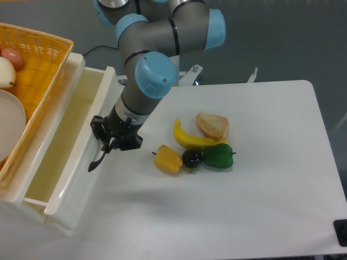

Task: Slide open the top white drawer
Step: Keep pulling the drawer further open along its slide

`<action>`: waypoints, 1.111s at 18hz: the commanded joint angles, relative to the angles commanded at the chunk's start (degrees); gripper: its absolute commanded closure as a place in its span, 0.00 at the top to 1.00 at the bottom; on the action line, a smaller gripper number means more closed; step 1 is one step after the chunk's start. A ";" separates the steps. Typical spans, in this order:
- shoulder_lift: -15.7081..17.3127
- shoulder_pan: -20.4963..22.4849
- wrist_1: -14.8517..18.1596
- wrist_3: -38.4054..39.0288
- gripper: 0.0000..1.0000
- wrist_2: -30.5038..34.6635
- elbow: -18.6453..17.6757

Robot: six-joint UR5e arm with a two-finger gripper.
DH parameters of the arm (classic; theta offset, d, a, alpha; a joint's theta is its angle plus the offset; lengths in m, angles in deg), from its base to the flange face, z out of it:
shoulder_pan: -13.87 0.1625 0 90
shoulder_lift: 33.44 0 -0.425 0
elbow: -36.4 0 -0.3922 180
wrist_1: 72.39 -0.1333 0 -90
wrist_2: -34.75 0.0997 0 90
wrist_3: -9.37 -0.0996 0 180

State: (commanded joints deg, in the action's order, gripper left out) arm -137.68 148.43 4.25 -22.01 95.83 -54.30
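Fingers point(104, 149) are hooked, nearly shut, on the white drawer's rim, left of center. The top white drawer point(76, 179) sits at left, sticking out over the desk point(260, 216), hollow inside showing.

A banana point(187, 140), bread point(212, 125), green pepper point(218, 156), yellow pepper and plum point(192, 158) are clustered together on the white table point(260, 206).
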 joint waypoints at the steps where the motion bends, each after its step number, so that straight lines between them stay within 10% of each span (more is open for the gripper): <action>1: 0.00 0.35 0.00 0.00 0.18 0.00 0.09; 20: -1.14 3.17 0.00 -1.49 0.18 1.66 1.50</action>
State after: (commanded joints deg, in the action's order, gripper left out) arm -138.82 151.60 4.25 -23.49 97.49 -52.81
